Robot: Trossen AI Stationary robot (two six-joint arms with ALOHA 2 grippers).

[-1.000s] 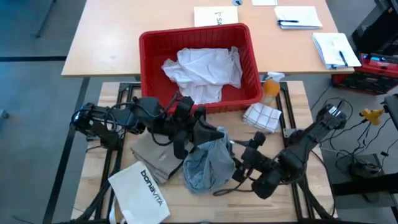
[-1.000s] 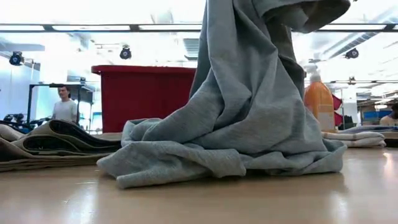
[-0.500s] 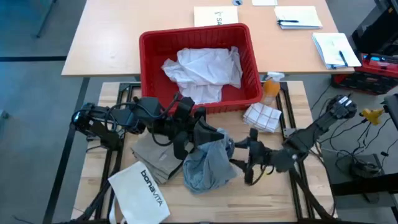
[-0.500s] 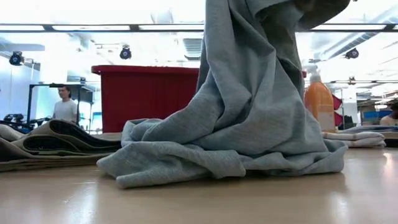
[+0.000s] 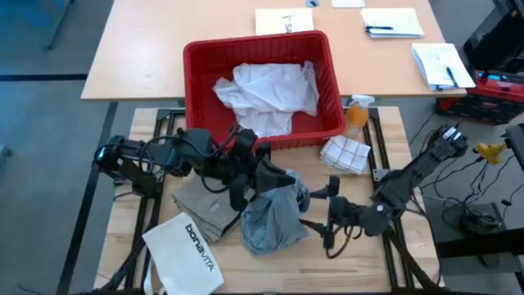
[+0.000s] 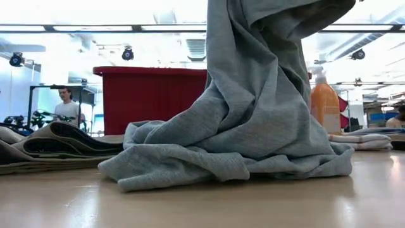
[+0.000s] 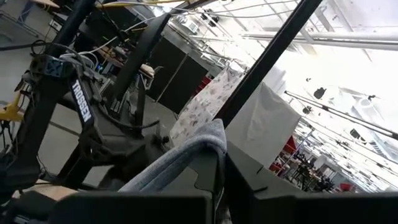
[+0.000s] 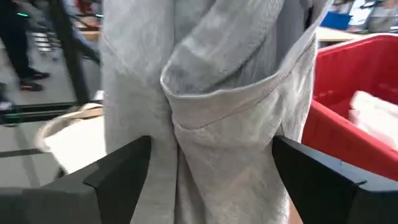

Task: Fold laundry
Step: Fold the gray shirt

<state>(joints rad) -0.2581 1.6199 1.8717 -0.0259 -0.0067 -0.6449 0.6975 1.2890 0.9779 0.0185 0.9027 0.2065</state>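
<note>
Two hands at work on one garment, the grey T-shirt (image 5: 273, 215); it serves as landmark here. Nearest the front edge of the tabletop (image 5: 360, 266) its lower folds lie heaped on the wood, and the rest rises steeply from that heap, long axis near vertical. Left hand (image 5: 282, 182) is at the shirt's raised top, pinching a fold of grey cloth: the left wrist view shows that fold draped between its fingers (image 7: 205, 180). Right hand (image 5: 327, 215) sits just beside the shirt on its right flank, at mid height, fingers spread wide and holding nothing, aimed straight into the cloth. Judgement: right hand is the nearer one for a second grip on the hanging side.

Right wrist view alone shows a hemmed edge (image 8: 230, 93) directly ahead between the spread fingers; low view shows only the drape and heap. Khaki-tan piece (image 5: 201, 206) lies flat left of the shirt. Farther back, white shirt (image 5: 266, 94) crumpled in the red basket (image 5: 196, 90).
</note>
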